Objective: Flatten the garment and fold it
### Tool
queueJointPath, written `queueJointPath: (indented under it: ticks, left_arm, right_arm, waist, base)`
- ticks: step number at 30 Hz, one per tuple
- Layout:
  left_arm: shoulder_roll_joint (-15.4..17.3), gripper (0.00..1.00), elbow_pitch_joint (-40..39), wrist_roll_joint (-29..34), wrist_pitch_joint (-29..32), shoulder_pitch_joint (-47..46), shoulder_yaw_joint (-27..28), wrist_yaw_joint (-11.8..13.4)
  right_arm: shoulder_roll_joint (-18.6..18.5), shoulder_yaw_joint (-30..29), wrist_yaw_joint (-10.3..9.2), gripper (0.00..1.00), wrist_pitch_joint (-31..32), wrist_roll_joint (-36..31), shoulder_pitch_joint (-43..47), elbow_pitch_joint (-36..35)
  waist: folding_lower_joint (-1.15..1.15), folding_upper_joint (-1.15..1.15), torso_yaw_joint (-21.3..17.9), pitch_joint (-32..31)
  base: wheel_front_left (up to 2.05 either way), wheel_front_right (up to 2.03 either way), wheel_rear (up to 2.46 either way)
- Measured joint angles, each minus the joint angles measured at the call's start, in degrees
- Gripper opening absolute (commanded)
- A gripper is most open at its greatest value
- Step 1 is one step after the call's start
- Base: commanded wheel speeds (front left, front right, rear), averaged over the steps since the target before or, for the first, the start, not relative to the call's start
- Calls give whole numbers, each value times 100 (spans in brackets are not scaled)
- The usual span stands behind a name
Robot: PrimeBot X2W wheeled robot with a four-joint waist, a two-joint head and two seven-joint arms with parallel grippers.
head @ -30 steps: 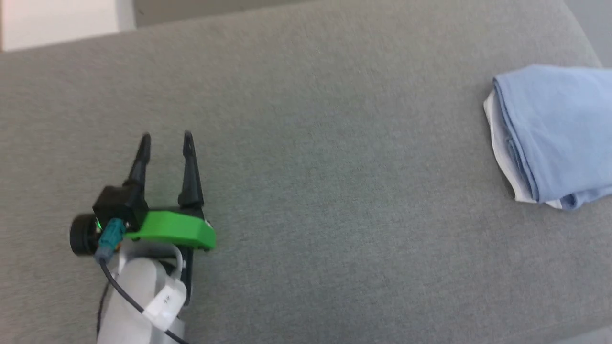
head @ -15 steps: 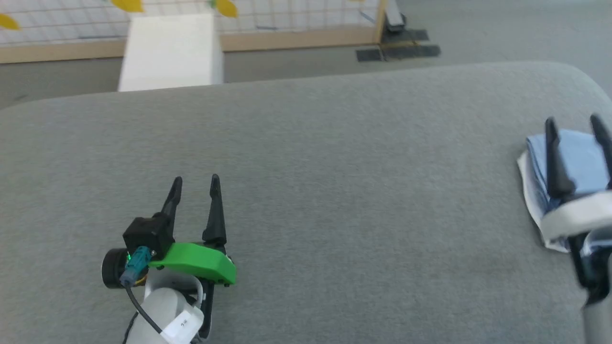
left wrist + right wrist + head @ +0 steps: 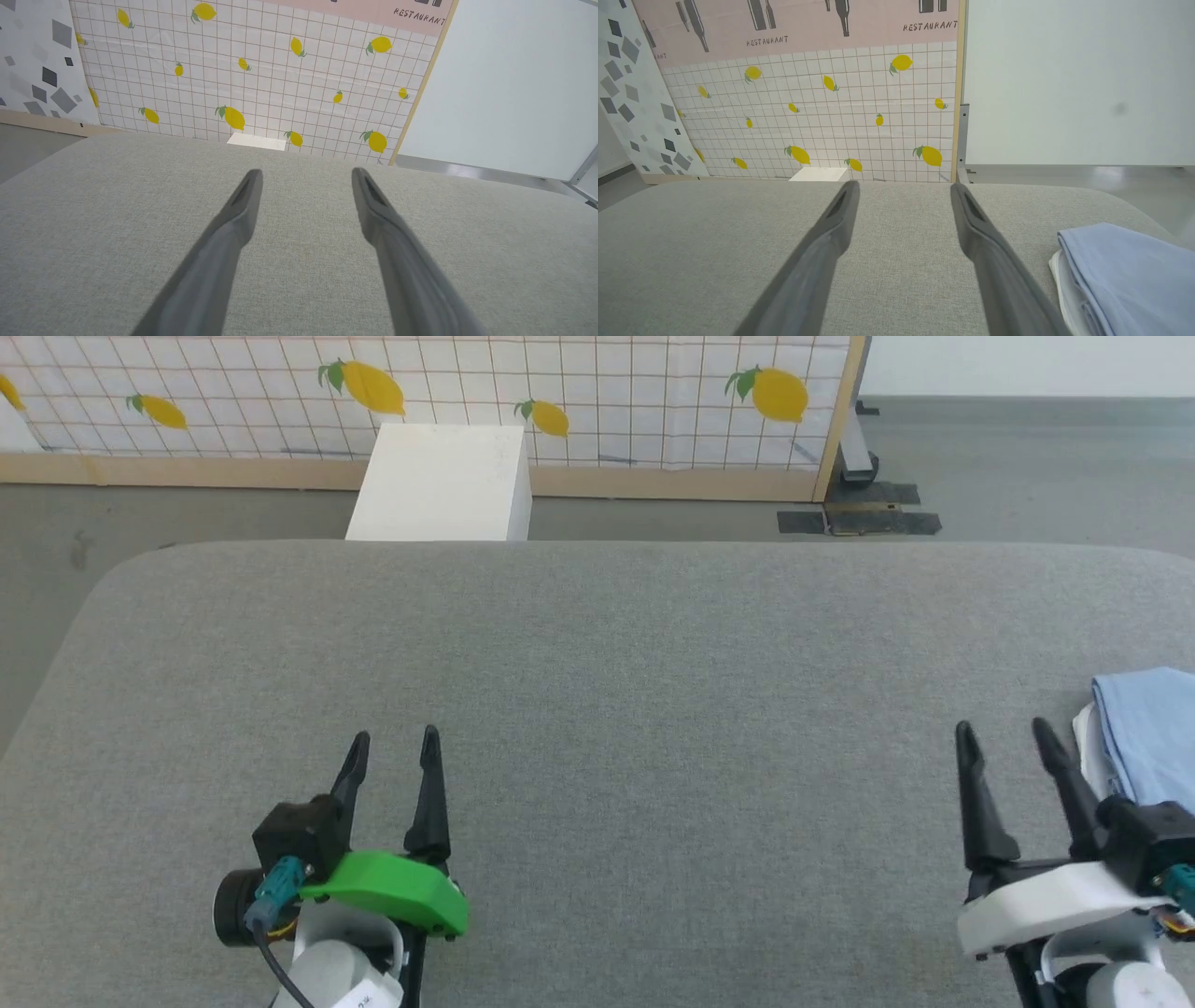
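The garment is a light blue folded bundle with a white layer at its left edge, lying at the right edge of the grey padded table. In the right wrist view the garment lies low on the right. My right gripper stands open just left of it, nothing between its fingers. At the lower left, well away from the garment, my left gripper is open and empty above the table. The wrist views show each gripper with its fingers spread over bare cloth.
Behind the table's far edge stands a white box on the floor. A lemon-print grid panel with a wooden frame closes the back. Dark plates lie on the floor at the panel's right post.
The head camera has tilted up, bringing the far edge, the box and the panel into view. The right gripper has come into view beside the garment. Both grippers stay open.
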Motion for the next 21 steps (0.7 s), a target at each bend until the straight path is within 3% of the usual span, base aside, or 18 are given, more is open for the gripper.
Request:
queueJointPath:
  ticks: [14, 15, 21]
  left_arm:
    - [-3, 100, -33, -49, 0, 177, 12, 48]
    - [-3, 0, -31, -52, 2, 175, 12, 47]
    - [-3, 0, -29, -52, 2, 175, 14, 47]
  right_arm:
    - [27, 74, -1, 100, -46, 5, 77, 115]
    - [27, 73, 0, 0, -42, 5, 77, 125]
    - [25, 65, 0, 0, -41, 4, 77, 124]
  waist:
    - [0, 0, -25, -4]
    - [0, 0, -23, -5]
    - [0, 0, -24, -5]
  base:
    - [0, 0, 0]
    - [0, 0, 0]
    - [0, 0, 0]
